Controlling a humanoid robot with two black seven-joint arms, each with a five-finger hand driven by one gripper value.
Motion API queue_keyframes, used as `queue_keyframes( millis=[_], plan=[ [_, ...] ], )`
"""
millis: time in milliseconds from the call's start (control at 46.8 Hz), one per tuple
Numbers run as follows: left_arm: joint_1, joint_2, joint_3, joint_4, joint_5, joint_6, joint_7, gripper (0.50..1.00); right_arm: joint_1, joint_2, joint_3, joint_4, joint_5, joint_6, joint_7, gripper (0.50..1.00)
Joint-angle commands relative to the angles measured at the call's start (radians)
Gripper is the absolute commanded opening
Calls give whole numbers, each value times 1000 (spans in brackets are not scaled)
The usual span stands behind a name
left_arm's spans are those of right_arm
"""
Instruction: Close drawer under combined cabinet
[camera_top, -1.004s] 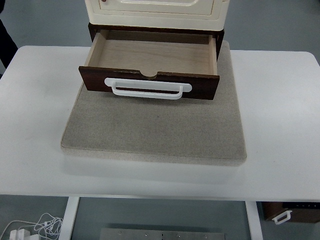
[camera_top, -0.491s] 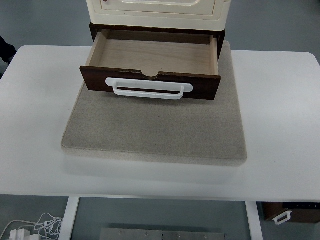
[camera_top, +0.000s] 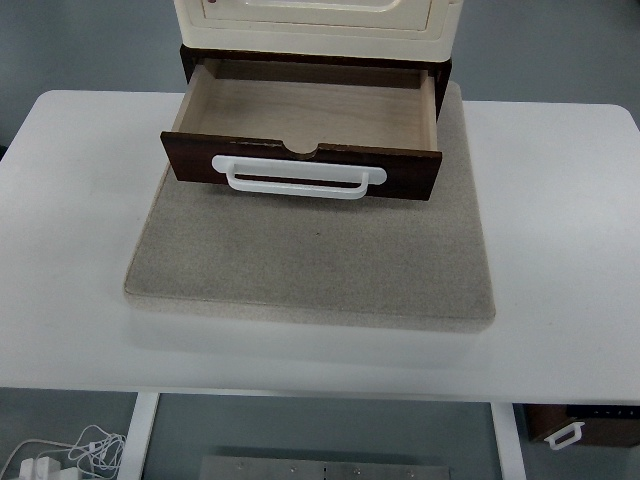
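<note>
Dark brown wood fronts the drawer (camera_top: 300, 165), which stands pulled well out from under the cream cabinet (camera_top: 315, 20), so the closing has not begun as far as this view shows. Its pale wooden inside lies open to the camera and holds nothing. Across the front panel runs a white bar handle (camera_top: 298, 177), set level, and a small half-round notch is cut into the panel's top edge just above it. The drawer looks square to its dark housing, not skewed to either side.

Neither hand is in view, so how far either is open, and whether either holds anything, cannot be told. With no hand in the frame to measure from, the drawer can only be placed by its surroundings: it overhangs the far part of a grey felt-like mat (camera_top: 310, 255) that lies on the white counter (camera_top: 560, 220).

What is left, in my judgement, is the whole job: a hand must come in, meet the front panel or handle, and push the drawer straight back until the panel sits flush under the cabinet.
</note>
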Motion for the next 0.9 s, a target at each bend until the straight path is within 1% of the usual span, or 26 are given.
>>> queue_keyframes(
  millis=[0,214,256,384,470,555,790,876],
  plan=[
    [-7,-2,29,-62,42,0,3,996,0,0,0,-1,0,1,0,952],
    [-59,-9,131,-153,119,0,20,996,0,0,0,-1,0,-1,0,952],
    [-73,-9,170,-170,131,-1,38,996,0,0,0,-1,0,1,0,952],
    [-87,-7,249,-203,182,-16,123,996,0,0,0,-1,0,-1,0,952],
    [-87,-9,292,-229,209,-29,161,996,0,0,0,1,0,-1,0,952],
    [-89,-9,335,-251,215,-76,203,996,0,0,0,1,0,1,0,952],
    [-89,-9,395,-308,220,-237,356,996,0,0,0,-1,0,1,0,952],
    [-87,-6,423,-328,220,-296,402,996,0,0,0,0,0,-1,0,952]
  ],
)
